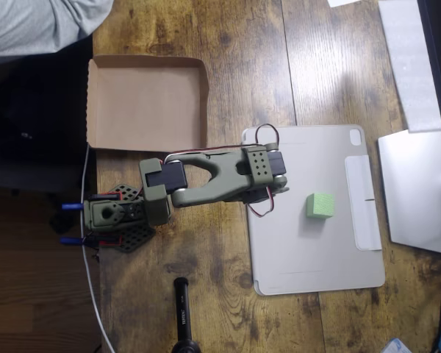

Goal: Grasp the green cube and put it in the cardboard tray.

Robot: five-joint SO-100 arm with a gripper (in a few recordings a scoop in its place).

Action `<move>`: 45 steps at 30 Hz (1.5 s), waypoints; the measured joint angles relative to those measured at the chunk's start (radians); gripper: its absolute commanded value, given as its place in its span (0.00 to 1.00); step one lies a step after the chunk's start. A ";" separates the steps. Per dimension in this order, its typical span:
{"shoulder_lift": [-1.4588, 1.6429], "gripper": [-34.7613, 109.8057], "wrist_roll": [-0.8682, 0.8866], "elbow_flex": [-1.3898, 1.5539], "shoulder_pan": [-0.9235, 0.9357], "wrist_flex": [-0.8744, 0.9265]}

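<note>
1 green cube (320,205) in the overhead view, sitting on a flat grey tablet cover (301,254) toward the right side of the wooden worktop (228,37). Cube is upright, alone on the cover, a bit right of the cover's middle, w/ nothing touching it.

1 cardboard tray (145,101), brown, shallow, low folded walls, up near the worktop's left edge toward the top-left corner. Nothing inside it. Tray & cube are well apart, w/ the arm between them.

1 olive-green arm (213,180), base (117,220) bolted near the left edge below the tray, folded and reaching right across the worktop. Its far end overlaps the cover's left edge. Pincer (279,184) sits at that end, just left of the cube, not touching it; seen from above, fingers are tucked under the wrist block, so can't tell whether it's open or closed. Not holding the cube. Red/black wires loop round the wrist.

Others: 1 white foam strip (411,59) at the top-right corner, 1 silver monitor stand (415,191) at the right edge, 1 black rod (184,316) at the bottom edge, 1 white cable (92,279) running along the left edge. A person's grey sleeve (37,26) at the top-left corner.
</note>
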 measured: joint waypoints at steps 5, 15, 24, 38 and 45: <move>-0.089 0.25 -0.078 -0.052 -0.089 0.000; -0.095 0.26 -0.101 -0.103 -0.091 0.000; -0.147 0.34 -0.110 -0.456 0.034 0.002; -0.282 0.43 -0.158 -0.968 0.132 0.006; -0.486 0.46 -0.173 -1.167 0.086 0.008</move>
